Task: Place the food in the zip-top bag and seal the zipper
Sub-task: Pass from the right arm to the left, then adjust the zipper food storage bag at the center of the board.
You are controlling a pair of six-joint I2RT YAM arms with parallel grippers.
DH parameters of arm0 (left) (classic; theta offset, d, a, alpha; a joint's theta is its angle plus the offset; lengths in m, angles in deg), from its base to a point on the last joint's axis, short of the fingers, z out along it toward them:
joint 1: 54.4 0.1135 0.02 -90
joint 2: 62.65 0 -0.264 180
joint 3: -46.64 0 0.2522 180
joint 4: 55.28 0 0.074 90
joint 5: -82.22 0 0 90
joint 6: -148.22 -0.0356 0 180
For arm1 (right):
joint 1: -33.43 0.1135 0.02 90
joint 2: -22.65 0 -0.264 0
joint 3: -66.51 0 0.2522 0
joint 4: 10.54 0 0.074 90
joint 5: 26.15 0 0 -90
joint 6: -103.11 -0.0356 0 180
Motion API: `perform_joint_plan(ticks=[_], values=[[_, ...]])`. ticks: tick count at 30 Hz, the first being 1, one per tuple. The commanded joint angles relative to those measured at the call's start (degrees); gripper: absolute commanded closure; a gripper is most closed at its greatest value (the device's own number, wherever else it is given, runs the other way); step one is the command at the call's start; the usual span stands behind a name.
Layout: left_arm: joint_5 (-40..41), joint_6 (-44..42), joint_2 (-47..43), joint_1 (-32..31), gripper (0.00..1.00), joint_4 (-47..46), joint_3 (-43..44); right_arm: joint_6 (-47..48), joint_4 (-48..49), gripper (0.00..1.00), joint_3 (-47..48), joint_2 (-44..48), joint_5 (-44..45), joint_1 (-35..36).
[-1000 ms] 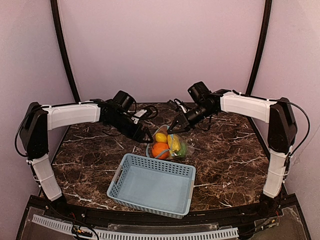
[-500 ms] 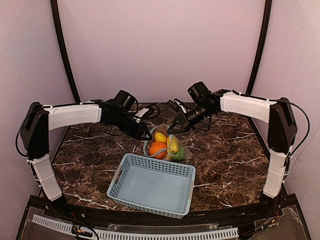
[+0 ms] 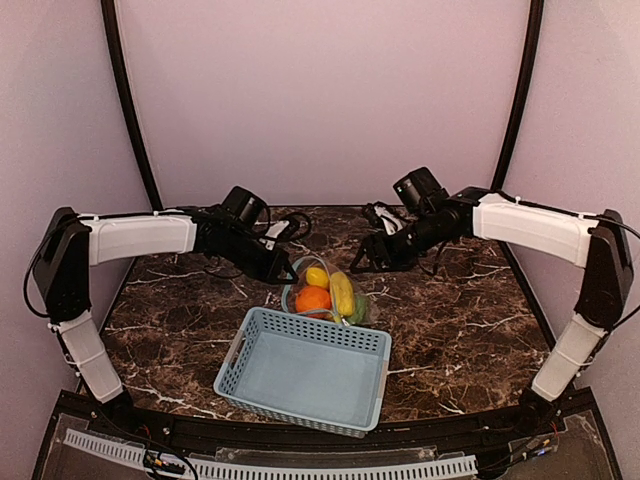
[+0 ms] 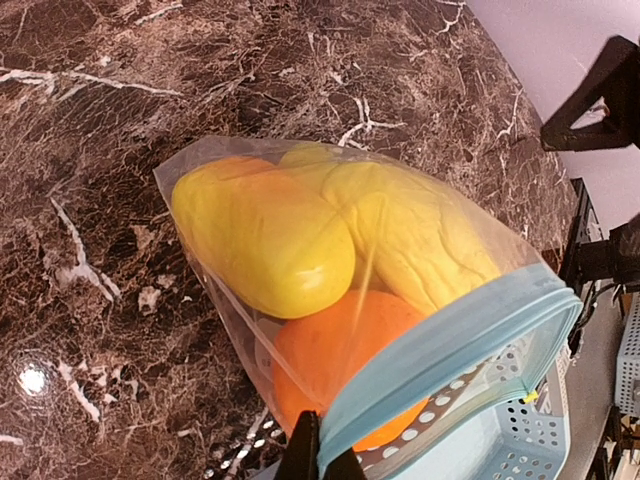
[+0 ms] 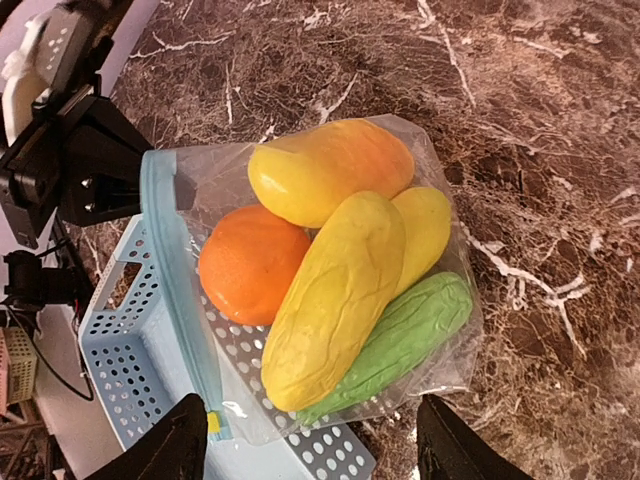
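The zip-top bag [image 3: 325, 292] lies on the marble against the far rim of the basket, with the food inside. Through the clear plastic I see a round orange [image 5: 250, 262], three yellow fruits [image 5: 330, 170] [image 5: 335, 300] [image 5: 425, 225] and a green pod [image 5: 400, 335]. The light blue zipper [image 4: 450, 350] runs along the mouth edge. My left gripper [image 4: 320, 462] is shut on the zipper's end, at the bag's left corner [image 3: 287, 273]. My right gripper [image 5: 315, 450] stands open, drawn back from the bag, with nothing held; it hovers at the bag's right [image 3: 368, 258].
A light blue perforated basket [image 3: 305, 370] stands in front of the bag, near the table's front edge. Cables hang by both wrists at the back. Dark marble table [image 3: 450, 320] spreads to the right and left of the basket.
My right gripper opened, let go of the bag and pulled back to the right. My left gripper shut on the zipper's end. The bag shifted a little to the left.
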Motion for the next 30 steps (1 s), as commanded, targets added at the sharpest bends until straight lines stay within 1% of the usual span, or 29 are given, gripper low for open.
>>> perform_joint_plan(ticks=[1, 3, 7, 10, 14, 19, 27, 29, 30], values=[[-1.65, 3.17, -3.04, 0.65, 0.99, -0.89, -1.29, -8.46, 2.87, 0.29, -4.24, 6.72, 17.63, 6.85], [-2.04, 3.32, -3.16, 1.09, 0.99, -0.83, -1.31, -10.04, 4.21, 0.29, -6.13, 8.61, 20.39, 10.14], [-2.97, 3.74, -3.37, 1.89, 0.99, -0.92, -1.51, -10.24, 5.66, 0.36, -7.98, 9.12, 24.34, 16.65], [-3.03, 3.74, -3.38, 2.07, 0.99, -1.01, -1.61, -9.77, 3.06, 0.42, -6.71, 6.95, 29.37, 20.81], [-2.95, 3.66, -3.37, 2.16, 0.99, -0.92, -1.73, -9.66, -0.37, 0.48, -5.20, 4.00, 33.96, 25.34], [-3.04, 3.71, -3.23, 2.17, 0.99, -0.89, -1.66, -10.21, -1.97, 0.62, -4.27, 1.12, 37.53, 27.87], [-3.20, 3.66, -3.26, 2.25, 0.99, -0.80, -1.66, -9.87, -4.03, 0.68, 0.09, -3.93, 41.78, 29.96], [-3.20, 3.68, -3.28, 2.30, 0.99, -0.80, -1.66, -10.11, -5.20, 0.72, 1.26, -5.21, 43.11, 30.29], [-3.20, 3.66, -3.29, 2.32, 0.99, -0.78, -1.62, -10.33, -6.14, 0.77, 1.80, -6.01, 44.04, 30.46]])
